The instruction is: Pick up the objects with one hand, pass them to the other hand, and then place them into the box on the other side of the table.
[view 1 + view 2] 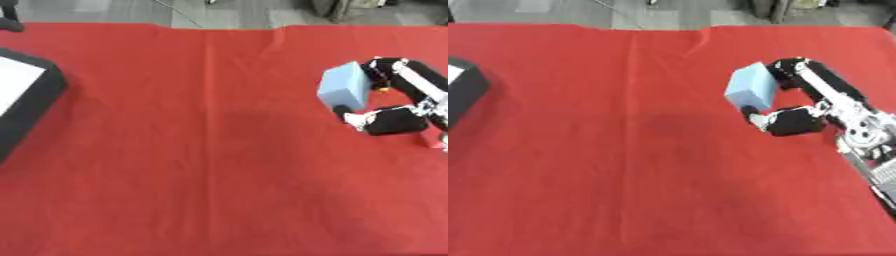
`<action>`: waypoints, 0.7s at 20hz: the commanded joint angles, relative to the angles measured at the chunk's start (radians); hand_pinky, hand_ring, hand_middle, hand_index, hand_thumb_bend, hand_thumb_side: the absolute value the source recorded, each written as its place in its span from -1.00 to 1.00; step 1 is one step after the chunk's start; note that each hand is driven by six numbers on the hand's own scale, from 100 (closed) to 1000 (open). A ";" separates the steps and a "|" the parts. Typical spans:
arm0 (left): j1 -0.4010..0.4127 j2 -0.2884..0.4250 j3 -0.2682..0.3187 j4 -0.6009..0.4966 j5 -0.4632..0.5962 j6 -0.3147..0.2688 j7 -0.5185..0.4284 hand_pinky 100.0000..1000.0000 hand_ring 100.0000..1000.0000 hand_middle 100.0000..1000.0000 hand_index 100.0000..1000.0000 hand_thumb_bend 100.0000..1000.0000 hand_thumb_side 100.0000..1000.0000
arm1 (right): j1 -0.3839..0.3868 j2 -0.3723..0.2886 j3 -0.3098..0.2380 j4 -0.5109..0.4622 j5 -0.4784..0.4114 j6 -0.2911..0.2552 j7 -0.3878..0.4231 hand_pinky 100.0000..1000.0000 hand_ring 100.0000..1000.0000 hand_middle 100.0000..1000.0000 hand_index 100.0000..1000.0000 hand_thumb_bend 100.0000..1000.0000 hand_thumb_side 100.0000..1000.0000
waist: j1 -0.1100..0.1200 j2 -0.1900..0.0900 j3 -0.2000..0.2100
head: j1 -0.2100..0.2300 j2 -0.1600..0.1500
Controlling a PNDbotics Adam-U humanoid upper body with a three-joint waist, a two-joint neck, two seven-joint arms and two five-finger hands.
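1. Red cloth covers the whole desk, matte and smooth apart from a straight fold line running away from the camera up the middle and a small pucker at the far hem.
2. On the robot's right, over the cloth, the right hand grips a light blue block: black fingers curl over its far top edge and the thumb presses in from below. The block is held clear of the cloth.
3. That block is box-shaped with flat, plain faces and crisp corners, tilted; no label or writing shows on it.
4. At the left edge sits the box, black-walled and angular, with a flat white surface inside, well apart from the block.
5. Left eye view shows the box's white inside and a small reddish-pink shape just behind the right hand at the frame edge; right eye view shows only a dark corner of the box but more of the silver-jointed right arm.
6. Beyond the far hem lies grey floor.
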 commanded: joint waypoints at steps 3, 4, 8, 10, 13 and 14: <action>-0.076 0.062 -0.036 -0.040 -0.060 0.040 -0.101 0.21 0.42 0.52 0.55 -0.94 0.10 | -0.062 0.049 0.039 0.015 0.007 -0.009 -0.073 0.58 0.50 -0.18 0.09 -1.00 -1.00 | 0.005 -0.028 0.004 | -0.002 0.006; -0.093 0.068 -0.045 -0.041 -0.077 0.037 -0.118 0.23 0.43 0.52 0.56 -0.92 0.06 | -0.073 0.061 0.050 0.022 0.007 -0.013 -0.080 0.58 0.50 -0.18 0.09 -1.00 -1.00 | 0.006 -0.029 0.004 | -0.003 0.007; -0.155 0.103 -0.090 -0.042 -0.158 0.028 -0.208 0.26 0.45 0.53 0.56 -0.87 -0.05 | -0.112 0.099 0.102 0.061 0.030 -0.035 -0.083 0.59 0.50 -0.18 0.09 -1.00 -1.00 | 0.007 -0.035 0.006 | -0.007 0.014; -0.181 0.123 -0.117 -0.042 -0.198 0.040 -0.272 0.28 0.45 0.53 0.56 -0.85 -0.07 | -0.129 0.115 0.124 0.082 0.053 -0.048 -0.077 0.59 0.50 -0.17 0.10 -1.00 -1.00 | 0.008 -0.038 0.007 | -0.008 0.018; -0.231 0.145 -0.160 -0.042 -0.244 0.061 -0.379 0.31 0.46 0.52 0.56 -0.79 -0.10 | -0.150 0.136 0.153 0.111 0.096 -0.068 -0.076 0.60 0.50 -0.17 0.10 -1.00 -1.00 | 0.008 -0.043 0.008 | -0.012 0.025; -0.250 0.149 -0.175 -0.042 -0.260 0.063 -0.411 0.31 0.46 0.52 0.56 -0.79 -0.09 | -0.156 0.142 0.163 0.120 0.109 -0.075 -0.076 0.60 0.50 -0.17 0.10 -1.00 -1.00 | 0.007 -0.045 0.009 | -0.013 0.026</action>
